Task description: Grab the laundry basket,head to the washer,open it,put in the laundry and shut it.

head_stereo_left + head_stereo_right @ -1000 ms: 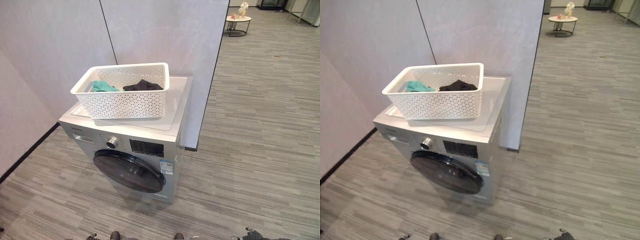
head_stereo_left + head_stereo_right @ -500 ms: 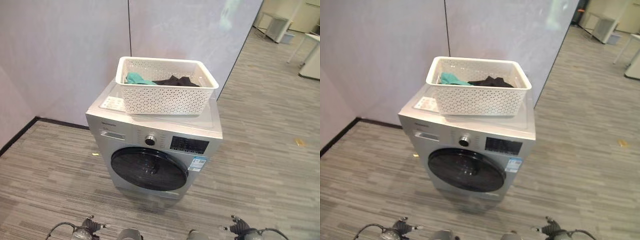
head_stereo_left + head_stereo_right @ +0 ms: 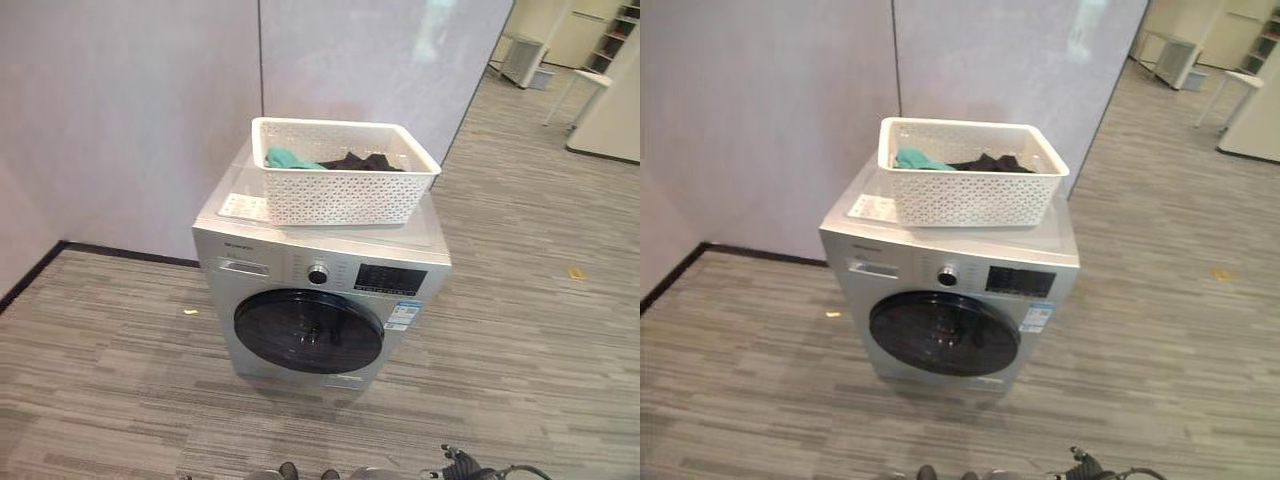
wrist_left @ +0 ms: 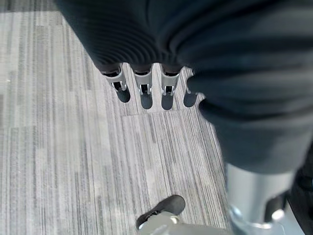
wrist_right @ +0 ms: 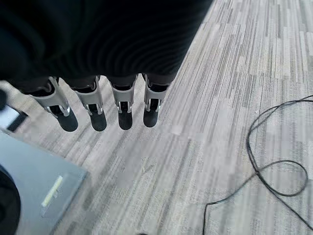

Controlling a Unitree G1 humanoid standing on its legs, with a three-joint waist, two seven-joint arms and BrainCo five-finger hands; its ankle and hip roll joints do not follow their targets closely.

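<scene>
We are standing in front of the washer (image 3: 320, 290), a little way back from it. The white laundry basket (image 3: 345, 185) sits on top of the washer, toward the back, and it is close to the right edge. Inside it we can see a teal cloth (image 3: 288, 158) and a dark cloth (image 3: 358, 161). The round door (image 3: 308, 331) on the front of the washer is closed.

Our left robot hand (image 4: 143, 90) hangs down over the grey floor (image 3: 520, 320), with its fingers straight and holding nothing. Our right robot hand (image 5: 105, 110) also hangs down with straight fingers and holds nothing. It is near a corner of the washer.

We think the first job is not done yet, because the basket is not in our hands.

Here is what could go wrong. The basket is up high and far back, so we may have to reach a long way. If we grab just one side, it could tip and the clothes could fall out. If we bump it, it could slide off the right edge. Our right hand could also knock the washer's corner on the way up.
</scene>
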